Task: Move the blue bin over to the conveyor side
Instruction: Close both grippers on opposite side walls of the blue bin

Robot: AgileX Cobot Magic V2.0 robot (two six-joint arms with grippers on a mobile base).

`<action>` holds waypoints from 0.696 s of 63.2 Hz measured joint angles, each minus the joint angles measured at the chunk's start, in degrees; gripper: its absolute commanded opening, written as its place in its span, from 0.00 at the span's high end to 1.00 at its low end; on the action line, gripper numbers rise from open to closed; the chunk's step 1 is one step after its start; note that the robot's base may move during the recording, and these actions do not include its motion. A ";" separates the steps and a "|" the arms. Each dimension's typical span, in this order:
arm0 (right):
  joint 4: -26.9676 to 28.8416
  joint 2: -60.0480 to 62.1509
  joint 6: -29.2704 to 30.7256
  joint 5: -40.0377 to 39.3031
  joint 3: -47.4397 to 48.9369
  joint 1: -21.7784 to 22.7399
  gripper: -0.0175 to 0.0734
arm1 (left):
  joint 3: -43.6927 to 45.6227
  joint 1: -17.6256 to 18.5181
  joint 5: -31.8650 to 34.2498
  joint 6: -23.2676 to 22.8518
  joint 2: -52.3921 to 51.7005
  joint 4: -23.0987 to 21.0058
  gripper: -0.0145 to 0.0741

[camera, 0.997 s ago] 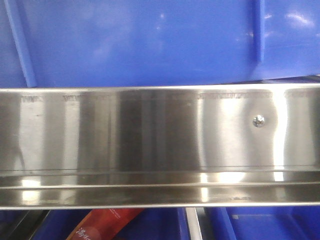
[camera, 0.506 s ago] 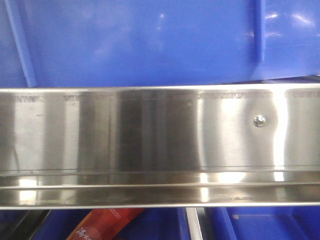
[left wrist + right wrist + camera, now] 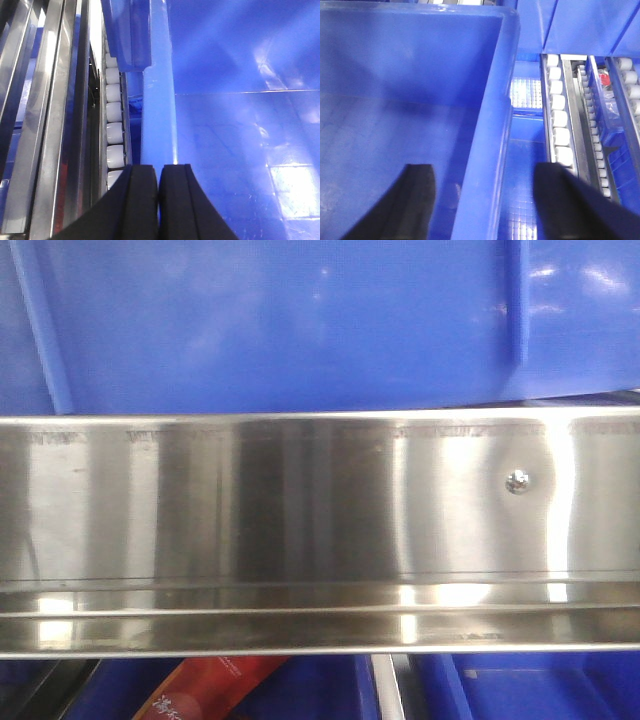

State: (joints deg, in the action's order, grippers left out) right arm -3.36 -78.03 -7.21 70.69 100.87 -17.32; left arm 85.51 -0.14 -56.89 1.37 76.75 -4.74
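Across the middle of the front view, a shiny steel rail [image 3: 300, 530] with one screw [image 3: 517, 480] spans the whole width. The glossy wall of the blue bin [image 3: 300, 330] rises just behind the rail's top edge, its slanted ribs cut off by the frame. Below the rail only a strip shows: a red packet [image 3: 205, 690] with pale characters, mostly hidden, and more blue plastic cropped too tightly to name. From the left wrist, the bin's thick rim runs up the frame with its smooth floor to the right. Just beside it on the left are a row of white rollers [image 3: 114, 130] and long metal runners [image 3: 50, 100]. The left tool [image 3: 159, 170] sits over that rim with its black fingers narrowed to a hairline gap showing blue; whether they pinch the rim cannot be told. The right tool [image 3: 487, 175] is spread wide and straddles the bin's other rim, one finger inside the bin and one outside over the roller track. Further blue crates [image 3: 580, 25] stand beyond, and a small red-topped item there is too blurred to identify.
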 measured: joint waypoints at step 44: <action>0.11 -3.50 -2.50 0.00 -4.97 0.00 0.44 | 0.00 0.00 0.12 0.00 0.00 0.00 0.83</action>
State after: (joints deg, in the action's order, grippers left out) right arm -3.26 -81.53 -9.71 70.69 95.90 -17.32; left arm 85.51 -0.14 -56.77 1.37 76.75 -4.74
